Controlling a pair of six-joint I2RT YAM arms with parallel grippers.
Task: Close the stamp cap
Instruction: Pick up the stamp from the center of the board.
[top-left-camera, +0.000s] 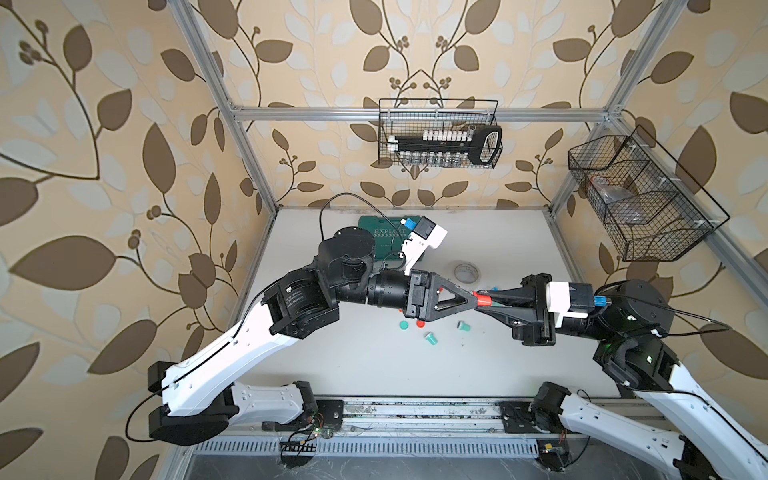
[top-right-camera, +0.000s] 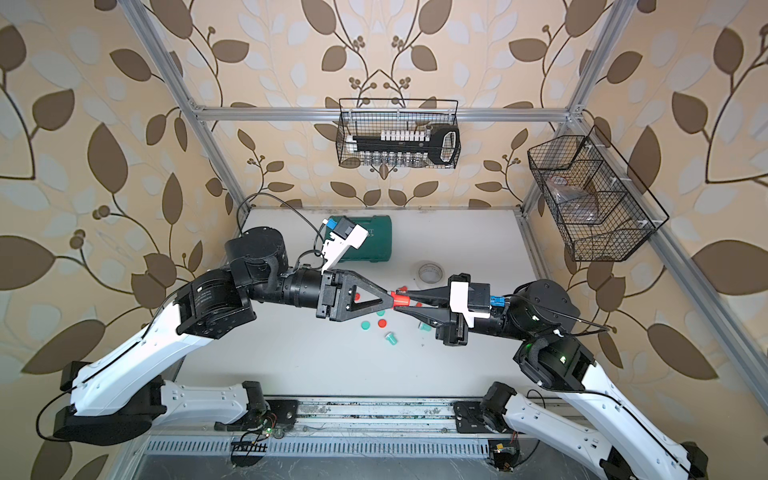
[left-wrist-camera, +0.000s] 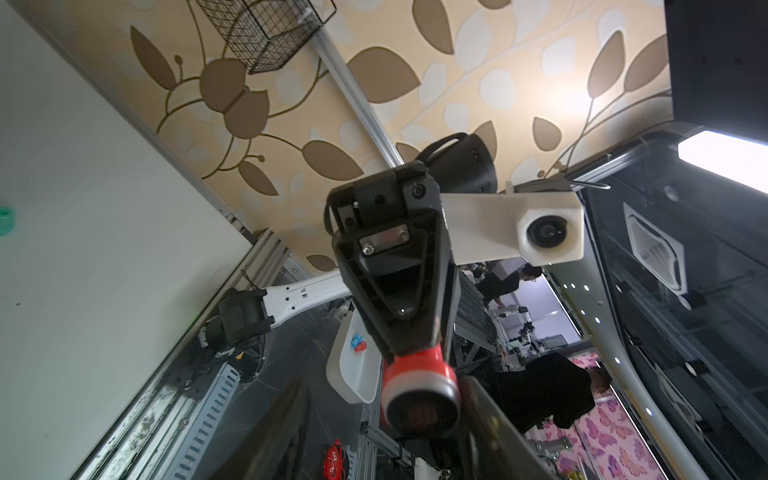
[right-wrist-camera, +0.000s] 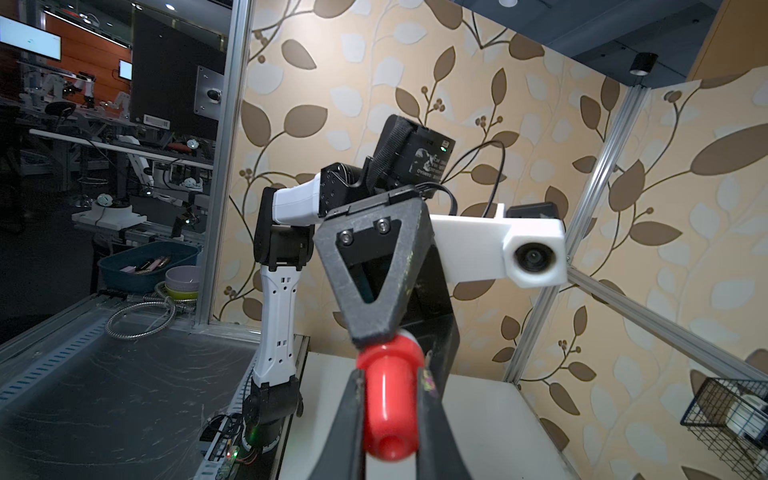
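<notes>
A red stamp (top-left-camera: 484, 298) (top-right-camera: 401, 299) hangs above the table's middle, lying level between the two arms. My right gripper (top-left-camera: 487, 300) (right-wrist-camera: 392, 374) is shut on its red body (right-wrist-camera: 388, 411). My left gripper (top-left-camera: 473, 296) (left-wrist-camera: 386, 428) faces it from the other side, and its jaws stand apart around the stamp's far end (left-wrist-camera: 419, 399). That end shows a pale band and a dark, shadowed face. In both top views a small red piece sits at that tip; I cannot tell for certain that it is the cap.
Below the grippers lie loose red (top-left-camera: 419, 323) and green (top-left-camera: 404, 325) caps and two green stamps (top-left-camera: 431, 338) (top-left-camera: 463, 326). A green case (top-left-camera: 384, 241) and a tape roll (top-left-camera: 466, 272) sit farther back. Wire baskets (top-left-camera: 440, 133) (top-left-camera: 640, 199) hang on the back and right walls.
</notes>
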